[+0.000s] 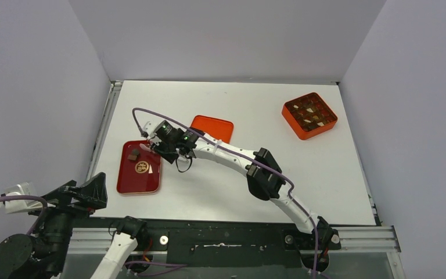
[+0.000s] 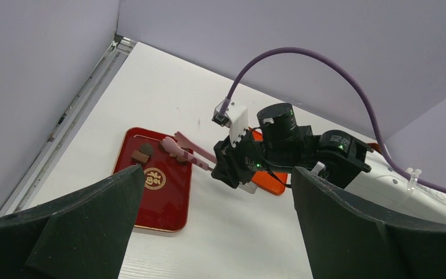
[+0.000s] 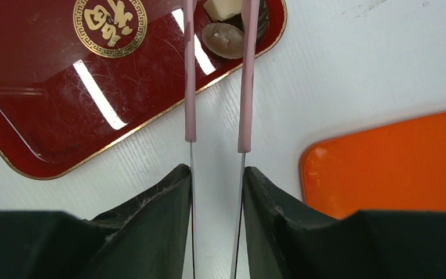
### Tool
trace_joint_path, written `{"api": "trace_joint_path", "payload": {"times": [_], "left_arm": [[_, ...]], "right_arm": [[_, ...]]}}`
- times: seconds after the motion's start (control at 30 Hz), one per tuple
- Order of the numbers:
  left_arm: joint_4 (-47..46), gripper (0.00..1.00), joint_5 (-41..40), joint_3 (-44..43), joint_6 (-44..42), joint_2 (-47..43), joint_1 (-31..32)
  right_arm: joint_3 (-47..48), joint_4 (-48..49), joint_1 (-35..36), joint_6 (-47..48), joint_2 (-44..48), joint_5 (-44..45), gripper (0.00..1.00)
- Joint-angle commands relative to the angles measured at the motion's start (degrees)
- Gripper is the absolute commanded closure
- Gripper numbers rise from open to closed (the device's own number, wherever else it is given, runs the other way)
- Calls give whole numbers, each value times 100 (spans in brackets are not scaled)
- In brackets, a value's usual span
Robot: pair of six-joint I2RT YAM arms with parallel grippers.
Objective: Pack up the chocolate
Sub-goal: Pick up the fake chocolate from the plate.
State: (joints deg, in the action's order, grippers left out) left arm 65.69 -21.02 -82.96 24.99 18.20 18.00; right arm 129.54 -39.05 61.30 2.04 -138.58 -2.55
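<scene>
My right gripper (image 3: pixel 216 180) is shut on the pink tongs (image 3: pixel 190 70), and their two arms reach over the far right corner of the dark red tray (image 3: pixel 46 133). A brown chocolate piece (image 3: pixel 223 39) and a cream piece (image 3: pixel 223 9) lie on the tray between the tong tips. In the top view the right gripper (image 1: pixel 158 148) is at the tray's (image 1: pixel 129 181) right edge, and another dark chocolate chunk (image 1: pixel 133 155) lies at the tray's far end. An orange box (image 1: pixel 309 115) holding several chocolate pieces stands at the far right. My left gripper (image 2: pixel 215 221) is open and empty, high at the near left.
The flat orange lid (image 1: pixel 215 127) lies just right of the right gripper, and it also shows in the right wrist view (image 3: pixel 395 168). Purple walls enclose the table on three sides. A metal rail (image 1: pixel 105 125) runs along the left edge.
</scene>
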Motion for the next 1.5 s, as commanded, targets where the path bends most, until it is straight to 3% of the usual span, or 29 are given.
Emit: {"api": "trace_joint_path", "payload": {"times": [0.0, 0.83, 1.1, 1.3, 1.47], "left_arm": [[-366, 3, 25, 104, 57, -44, 45], [-443, 3, 124, 207, 151, -70, 46], [-404, 3, 94, 112, 120, -71, 46], [-495, 3, 59, 39, 99, -47, 48], [-489, 3, 31, 89, 58, -55, 46]], "right_arm": [[216, 186, 59, 208, 69, 478, 64], [211, -276, 270, 464, 133, 167, 69], [455, -355, 406, 435, -70, 177, 66], [298, -359, 477, 334, -22, 583, 72], [177, -204, 456, 253, 206, 406, 74]]}}
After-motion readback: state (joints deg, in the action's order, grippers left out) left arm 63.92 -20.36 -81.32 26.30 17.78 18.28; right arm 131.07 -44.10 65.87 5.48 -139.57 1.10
